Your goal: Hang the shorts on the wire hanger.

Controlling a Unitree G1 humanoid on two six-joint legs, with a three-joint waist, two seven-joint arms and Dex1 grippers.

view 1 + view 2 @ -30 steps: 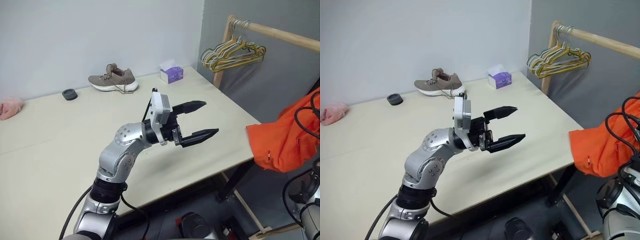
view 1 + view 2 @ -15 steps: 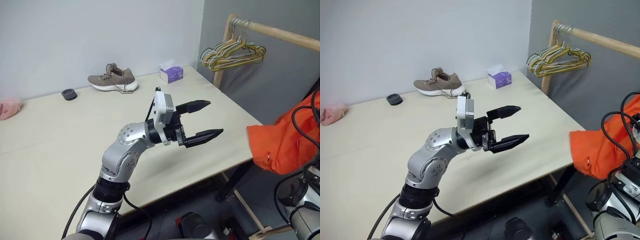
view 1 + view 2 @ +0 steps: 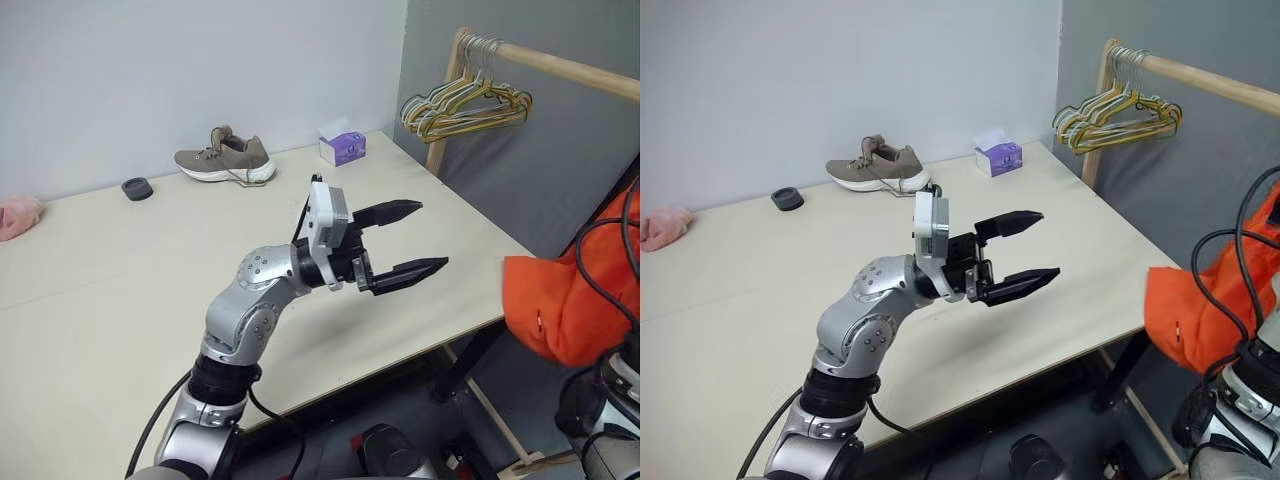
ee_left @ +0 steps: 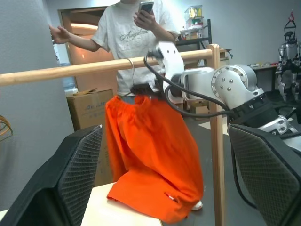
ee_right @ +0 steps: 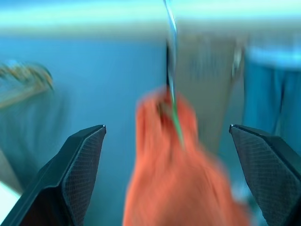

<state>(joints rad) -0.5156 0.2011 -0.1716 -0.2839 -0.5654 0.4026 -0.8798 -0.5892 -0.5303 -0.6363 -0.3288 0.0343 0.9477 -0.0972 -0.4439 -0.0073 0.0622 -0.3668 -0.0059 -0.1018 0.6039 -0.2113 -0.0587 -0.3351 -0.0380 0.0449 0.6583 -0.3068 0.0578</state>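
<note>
The shorts (image 4: 153, 155) hang from the wooden rail (image 4: 94, 68) on the hanger (image 4: 133, 75), whose thin hook curls over the rail; the orange fabric drops down past the table's (image 3: 120, 300) corner, its lower folds just beside the table edge. In the head views the shorts (image 3: 570, 300) show at the right edge, and they now sit a little lower and further right than a second ago, with their upper part no longer bunched high against the frame edge.

The right gripper (image 5: 167, 136) has let go: its two fingers (image 5: 80, 165) stand wide apart on either side of the shorts without touching them, where a second ago they were shut. In the left wrist view, the right arm's wrist (image 4: 169, 59) sits up at the rail, just beside the hanger's hook.

The left gripper (image 3: 405, 240) hovers over the table, pointing toward the shorts, fingers spread with nothing between them, as before.

A person (image 4: 136, 33) stands behind the rail, holding a phone (image 4: 146, 6).

The shoe (image 3: 224, 158), tissue box (image 3: 343, 148) and bunch of hangers (image 3: 465, 105) are unchanged.
</note>
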